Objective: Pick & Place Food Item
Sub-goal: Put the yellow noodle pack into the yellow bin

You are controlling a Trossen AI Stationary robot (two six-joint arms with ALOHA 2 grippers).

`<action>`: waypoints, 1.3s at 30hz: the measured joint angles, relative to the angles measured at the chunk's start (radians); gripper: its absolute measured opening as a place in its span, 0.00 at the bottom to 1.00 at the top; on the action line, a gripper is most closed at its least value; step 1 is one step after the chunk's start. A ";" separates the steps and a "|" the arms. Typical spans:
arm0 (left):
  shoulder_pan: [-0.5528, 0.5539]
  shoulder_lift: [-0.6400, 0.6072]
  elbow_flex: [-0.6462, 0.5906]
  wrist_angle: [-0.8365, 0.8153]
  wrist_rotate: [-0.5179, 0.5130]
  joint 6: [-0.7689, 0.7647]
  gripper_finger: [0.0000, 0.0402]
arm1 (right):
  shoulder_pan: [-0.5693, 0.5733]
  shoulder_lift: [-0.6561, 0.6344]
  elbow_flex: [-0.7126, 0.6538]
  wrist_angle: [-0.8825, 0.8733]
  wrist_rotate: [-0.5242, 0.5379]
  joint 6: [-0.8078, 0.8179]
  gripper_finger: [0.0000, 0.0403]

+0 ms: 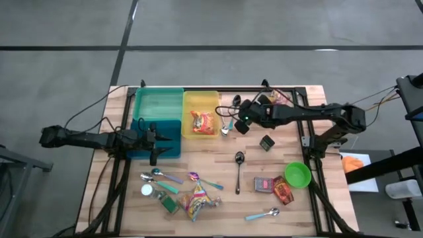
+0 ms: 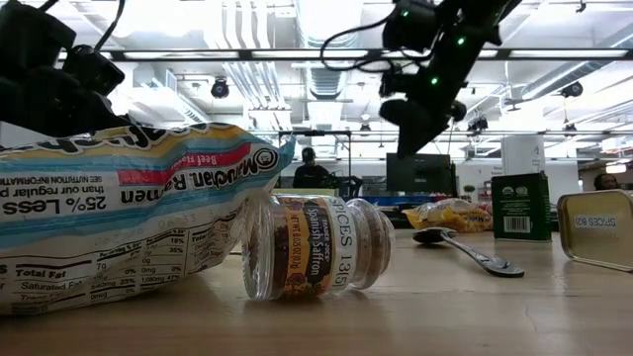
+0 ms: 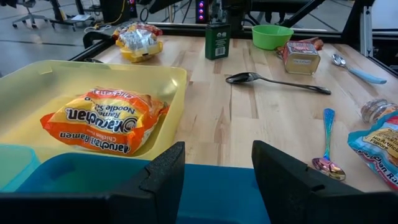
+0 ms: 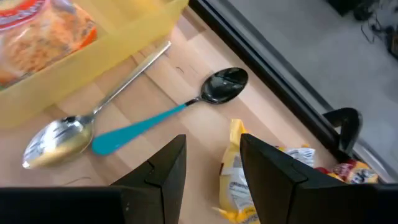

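An orange ramen packet (image 1: 203, 122) (image 3: 106, 121) lies flat in the yellow tray (image 1: 198, 99). My right gripper (image 1: 239, 114) (image 2: 410, 124) hangs open in the air just right of that tray, tilted down. In its wrist view a small yellow-white snack packet (image 4: 235, 180) lies on the table below the gap between its fingers (image 4: 158, 174), untouched. My left gripper (image 1: 158, 140) (image 3: 217, 165) waits open over the blue tray (image 3: 93, 174) at the table's left, holding nothing.
A silver spoon (image 4: 59, 137) and a teal-handled spoon (image 4: 186, 102) lie beside the yellow tray. A dark green box (image 1: 266, 142), a black spoon (image 1: 238, 165), a green bowl (image 1: 297, 174) and tins sit right of centre. A second ramen packet (image 2: 119, 218), a spice jar (image 2: 316, 247) and more spoons lie near the front edge.
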 joint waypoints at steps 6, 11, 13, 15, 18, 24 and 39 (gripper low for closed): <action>0.000 0.000 0.000 0.000 0.000 0.000 0.47 | -0.051 0.112 0.105 -0.110 -0.012 0.025 0.37; 0.000 0.000 0.000 0.000 0.000 0.000 0.47 | -0.107 0.206 0.272 -0.330 -0.099 0.022 0.37; 0.000 0.000 0.000 0.000 0.000 0.000 0.47 | -0.130 0.241 0.337 -0.420 -0.158 -0.006 0.37; 0.000 0.000 0.000 0.000 0.000 0.000 0.47 | -0.150 0.272 0.386 -0.475 -0.211 -0.052 0.37; 0.000 0.000 0.000 0.000 0.000 0.000 0.47 | -0.174 0.309 0.425 -0.502 -0.284 -0.082 0.37; 0.000 0.000 0.000 0.000 0.000 0.000 0.47 | -0.183 0.366 0.432 -0.501 -0.317 -0.107 0.37; 0.000 0.000 0.000 0.000 0.000 0.000 0.47 | -0.186 0.402 0.438 -0.474 -0.166 -0.055 0.48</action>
